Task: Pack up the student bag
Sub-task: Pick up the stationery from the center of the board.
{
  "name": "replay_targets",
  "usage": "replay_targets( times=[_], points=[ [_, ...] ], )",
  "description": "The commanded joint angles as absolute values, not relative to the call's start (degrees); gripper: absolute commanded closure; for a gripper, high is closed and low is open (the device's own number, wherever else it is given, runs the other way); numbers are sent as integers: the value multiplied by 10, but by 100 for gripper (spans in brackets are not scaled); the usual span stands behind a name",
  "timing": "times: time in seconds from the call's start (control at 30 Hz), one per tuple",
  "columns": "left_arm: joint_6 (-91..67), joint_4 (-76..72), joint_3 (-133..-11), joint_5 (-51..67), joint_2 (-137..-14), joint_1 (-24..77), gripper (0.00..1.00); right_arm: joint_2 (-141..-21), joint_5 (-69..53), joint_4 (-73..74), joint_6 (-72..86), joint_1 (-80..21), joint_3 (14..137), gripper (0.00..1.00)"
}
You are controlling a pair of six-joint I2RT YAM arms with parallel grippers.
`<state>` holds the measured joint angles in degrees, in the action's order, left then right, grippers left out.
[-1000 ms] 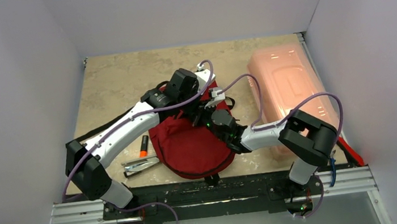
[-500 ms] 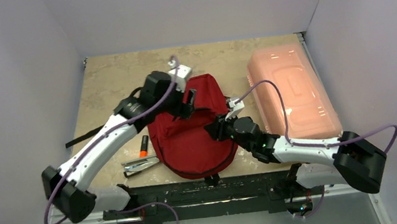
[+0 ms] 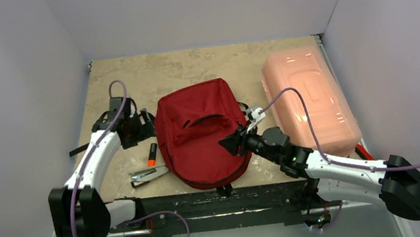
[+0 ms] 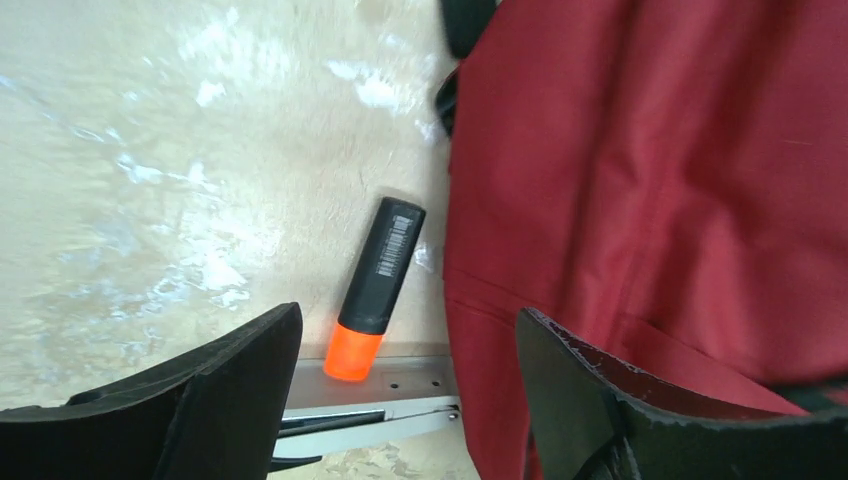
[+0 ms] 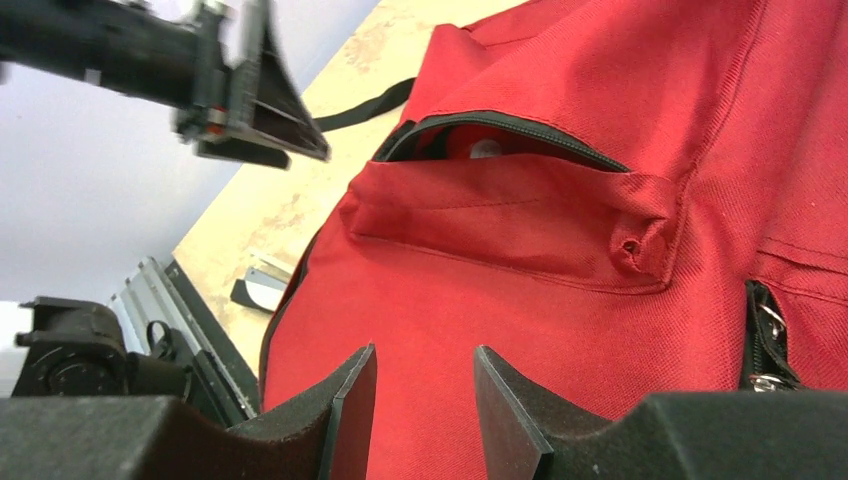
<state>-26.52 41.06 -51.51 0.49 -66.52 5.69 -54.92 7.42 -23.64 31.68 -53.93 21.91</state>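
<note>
Both arms have pulled back off the dark red fabric backpack [image 3: 200, 135], which lies flat mid-table. The left gripper [image 4: 407, 325], at its nine o'clock, gapes wide and empty; the right gripper [image 5: 425, 365], at four o'clock, stands half-parted and empty. Soft and floppy, the backpack probably wants pinching at the front pocket [image 5: 520, 200] lip. Only the right wrist view shows something pale inside.

Marker [image 3: 151, 154] left of student bag [image 3: 200, 153]
</note>
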Motion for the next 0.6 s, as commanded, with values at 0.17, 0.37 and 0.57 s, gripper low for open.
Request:
replay_targets(
  times=[0.17, 0.37, 0.57],
  points=[
    [-277, 433, -563, 37, -878, 44, 33, -467, 57, -207, 295, -538, 205, 56],
    [-251, 428, -562, 36, -924, 44, 47, -412, 68, -183, 294, -538, 199, 56],
    [-241, 436, -560, 11, -933, 48, 56, -406, 66, -180, 295, -538, 208, 56]
  ],
)
